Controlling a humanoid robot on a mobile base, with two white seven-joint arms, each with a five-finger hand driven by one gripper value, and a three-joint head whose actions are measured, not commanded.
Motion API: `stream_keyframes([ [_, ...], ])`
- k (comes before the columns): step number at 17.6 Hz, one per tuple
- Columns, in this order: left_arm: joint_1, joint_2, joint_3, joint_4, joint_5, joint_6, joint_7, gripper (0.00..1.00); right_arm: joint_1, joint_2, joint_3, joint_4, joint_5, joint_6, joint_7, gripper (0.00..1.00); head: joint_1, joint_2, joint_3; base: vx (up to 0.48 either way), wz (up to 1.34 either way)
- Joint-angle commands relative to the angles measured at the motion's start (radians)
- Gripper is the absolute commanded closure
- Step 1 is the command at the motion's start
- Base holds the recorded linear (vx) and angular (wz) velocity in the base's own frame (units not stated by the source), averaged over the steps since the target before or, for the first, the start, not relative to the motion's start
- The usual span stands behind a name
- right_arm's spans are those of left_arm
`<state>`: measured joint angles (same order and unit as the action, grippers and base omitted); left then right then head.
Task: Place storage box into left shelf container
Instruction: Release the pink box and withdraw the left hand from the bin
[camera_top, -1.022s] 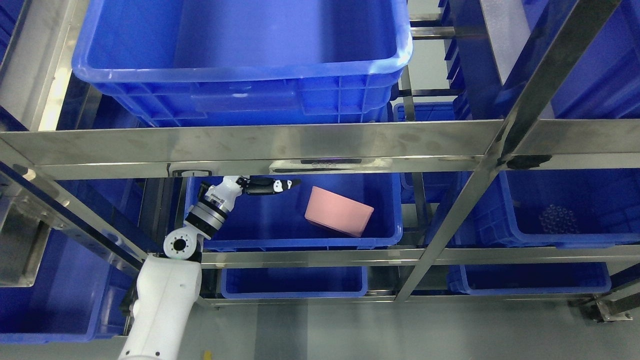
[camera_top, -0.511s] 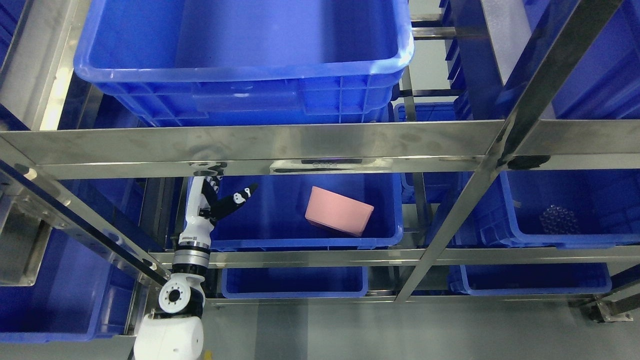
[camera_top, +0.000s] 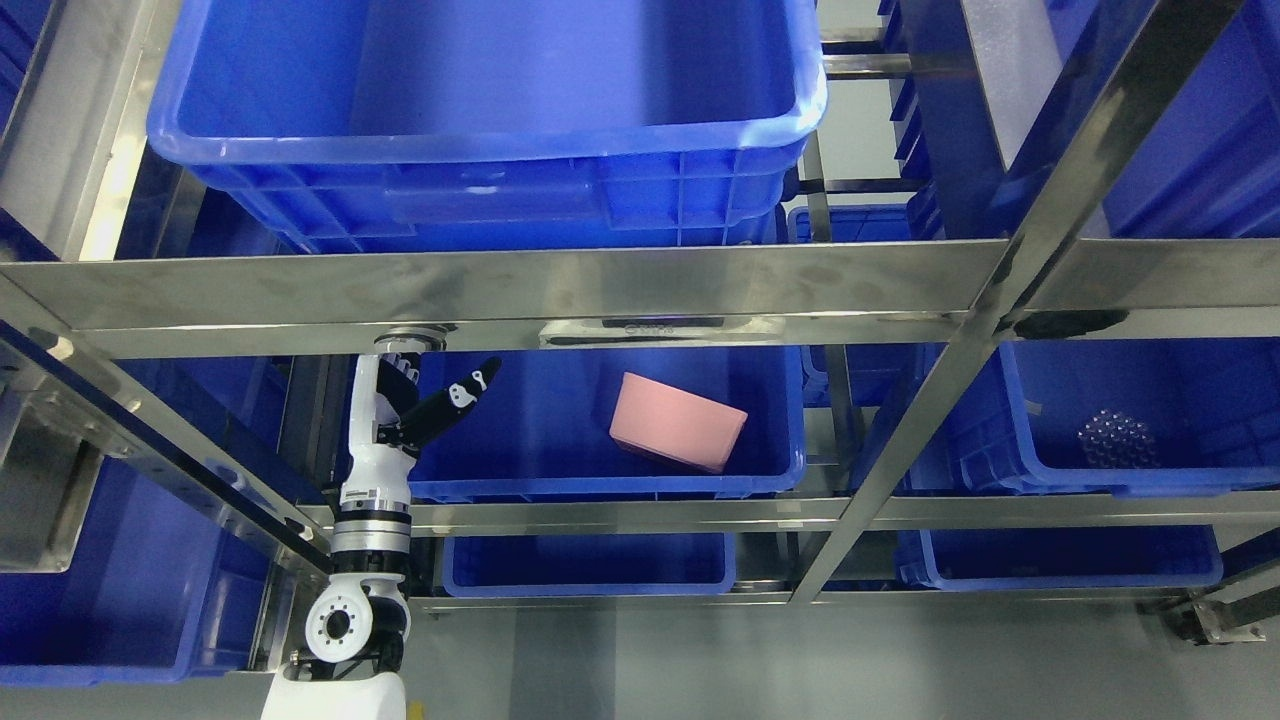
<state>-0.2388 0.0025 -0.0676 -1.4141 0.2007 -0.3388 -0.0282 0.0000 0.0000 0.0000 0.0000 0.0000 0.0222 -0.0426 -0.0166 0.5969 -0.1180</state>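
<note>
The pink storage box lies tilted inside the blue container on the middle shelf, near its right wall. My left hand is at the container's left front corner, well left of the box and apart from it. Its black fingers are spread and hold nothing; the upper ones are partly hidden behind the steel crossbar. The white forearm rises from the bottom edge at the lower left. No right arm shows.
A steel crossbar runs across just above the hand. A large blue bin sits on the upper shelf. Another blue bin at right holds a cluster of clear balls. Lower bins and a diagonal steel post stand nearby.
My left hand has drawn back from inside the container toward its left front corner, turning from reaching right to pointing upward. The forearm has dropped lower. The pink box has stayed put.
</note>
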Motion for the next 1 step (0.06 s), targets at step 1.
stream_keyframes([
  [1, 0.048, 0.015, -0.024, -0.184, 0.006, 0.004, 0.002, 0.0, 0.009, -0.017, -0.005, -0.017, 0.002, -0.001, 0.0, 0.0, 0.0, 0.0, 0.0, 0.0, 0.0],
])
